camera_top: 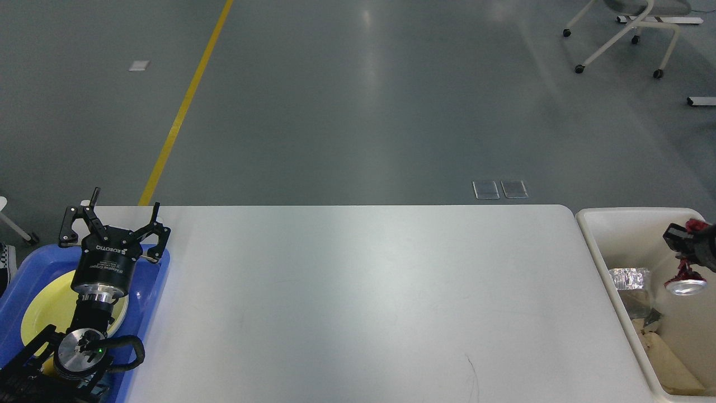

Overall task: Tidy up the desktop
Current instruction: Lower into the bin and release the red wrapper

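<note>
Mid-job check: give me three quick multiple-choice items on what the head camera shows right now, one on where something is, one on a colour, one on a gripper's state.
1. Where is the red can?
A. Lying mid-desktop
B. Over the cream-white bin, at the right gripper
C. In the blue tray

2. What colour is the plate in the tray?
A. Yellow
B. Red
C. Black

3. How does the left gripper stand?
A. Shut on the plate
B. Shut on a cup
C. Open, holding nothing

Answers:
1. B: the can hangs at the right gripper over the cream-white bin, off the desktop.
2. A: a yellow plate lies in the blue tray, partly hidden by the arm.
3. C: its fingers are spread wide above the tray's far end, with nothing between them.
</note>
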You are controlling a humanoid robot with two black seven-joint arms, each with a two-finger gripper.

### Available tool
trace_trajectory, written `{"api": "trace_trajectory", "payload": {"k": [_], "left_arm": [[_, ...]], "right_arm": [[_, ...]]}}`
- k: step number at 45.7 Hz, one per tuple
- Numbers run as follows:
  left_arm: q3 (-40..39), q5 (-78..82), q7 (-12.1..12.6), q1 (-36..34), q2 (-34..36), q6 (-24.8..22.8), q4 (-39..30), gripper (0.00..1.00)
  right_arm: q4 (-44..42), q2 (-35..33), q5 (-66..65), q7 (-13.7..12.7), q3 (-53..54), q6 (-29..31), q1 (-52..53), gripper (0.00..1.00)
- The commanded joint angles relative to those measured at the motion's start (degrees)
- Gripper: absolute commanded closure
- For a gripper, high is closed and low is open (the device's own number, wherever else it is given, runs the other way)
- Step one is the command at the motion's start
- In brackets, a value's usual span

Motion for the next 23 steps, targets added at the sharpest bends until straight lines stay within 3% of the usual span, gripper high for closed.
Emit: {"api": "trace_trajectory", "payload": {"k": [1, 9, 23], "left_arm": [[0.0, 0.0, 0.0, 0.0, 0.0, 0.0, 0.0, 0.04], [0.0, 0.0, 0.0, 0.0, 0.0, 0.0, 0.0, 0.04], [0.0, 0.0, 0.0, 0.0, 0.0, 0.0, 0.0, 0.04]], "right_arm": [[-12.5, 5.9, -0.2, 0.0, 7.3, -5.6, -14.7, 1.0], [-27.6, 15.8, 0.1, -0.4, 9.4, -10.4, -28.0, 1.0], [-28.3, 16.9, 0.1, -1.1, 10.0, -11.9, -30.3, 1.0]]}}
